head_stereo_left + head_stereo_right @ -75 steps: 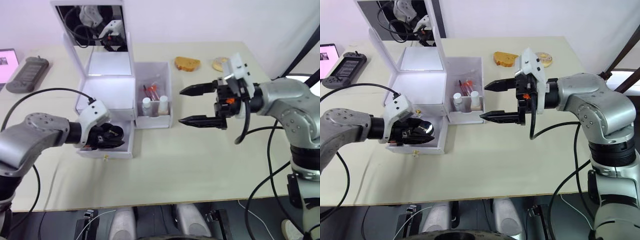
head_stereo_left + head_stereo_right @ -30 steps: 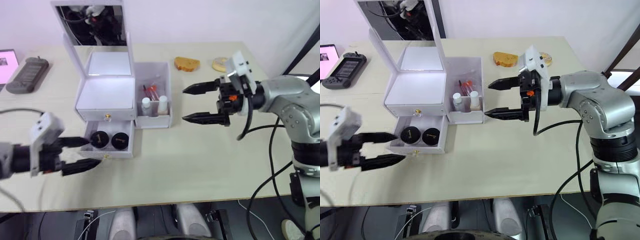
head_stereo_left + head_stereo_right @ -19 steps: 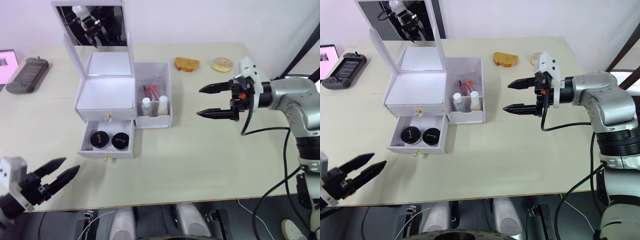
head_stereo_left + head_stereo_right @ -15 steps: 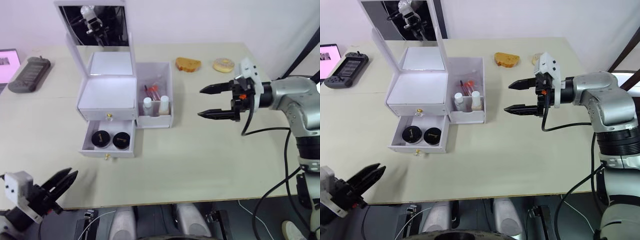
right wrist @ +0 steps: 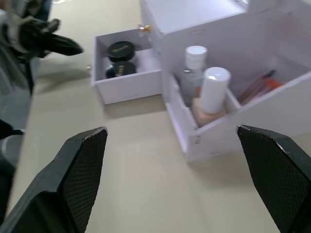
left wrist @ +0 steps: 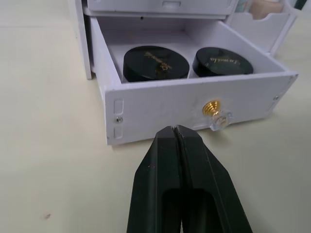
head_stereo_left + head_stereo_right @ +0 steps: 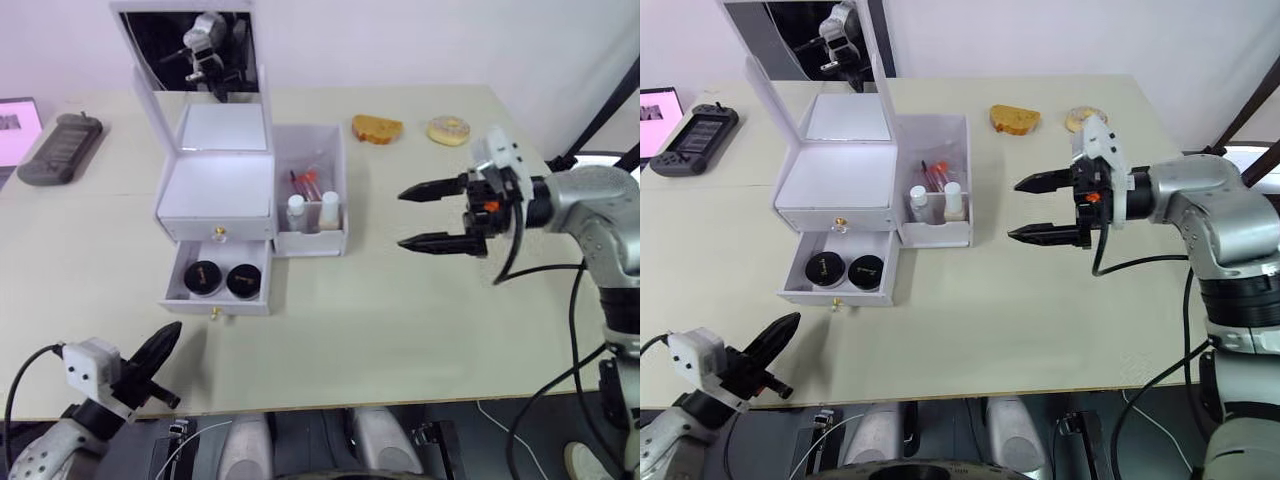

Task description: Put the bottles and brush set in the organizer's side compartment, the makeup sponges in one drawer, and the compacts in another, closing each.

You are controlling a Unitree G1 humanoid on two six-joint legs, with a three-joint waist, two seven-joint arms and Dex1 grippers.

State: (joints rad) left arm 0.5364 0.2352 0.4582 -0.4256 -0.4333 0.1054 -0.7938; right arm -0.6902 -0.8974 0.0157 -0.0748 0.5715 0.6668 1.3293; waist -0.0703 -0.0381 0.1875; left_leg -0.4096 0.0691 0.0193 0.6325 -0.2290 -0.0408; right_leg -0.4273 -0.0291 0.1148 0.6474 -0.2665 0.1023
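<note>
The white organizer (image 7: 215, 190) stands on the table (image 7: 360, 300) with its mirrored lid raised. Its lower drawer (image 7: 217, 285) is pulled open, and two black compacts (image 6: 155, 63) lie side by side inside it, one at (image 7: 203, 277) and the other at (image 7: 243, 280). The drawer's gold knob (image 6: 212, 107) faces the near table edge.

The left gripper (image 7: 160, 352) sits low at the near edge of the table, its two black fingers pressed together into a single point with nothing between them. In the left wrist view that point aims at the drawer front, just short of it and to one side of the knob; the compacts lie beyond the drawer wall, apart from the jaws.

The side compartment (image 7: 313, 190) holds two white-capped bottles (image 5: 206, 94) and the brush set (image 7: 303, 180). The right gripper (image 7: 425, 217) hovers over the table to the right of this compartment, jaws spread wide and empty, well apart from the bottles.

A slice of bread (image 7: 376, 128) and a doughnut (image 7: 447, 130) lie at the far side of the table.
</note>
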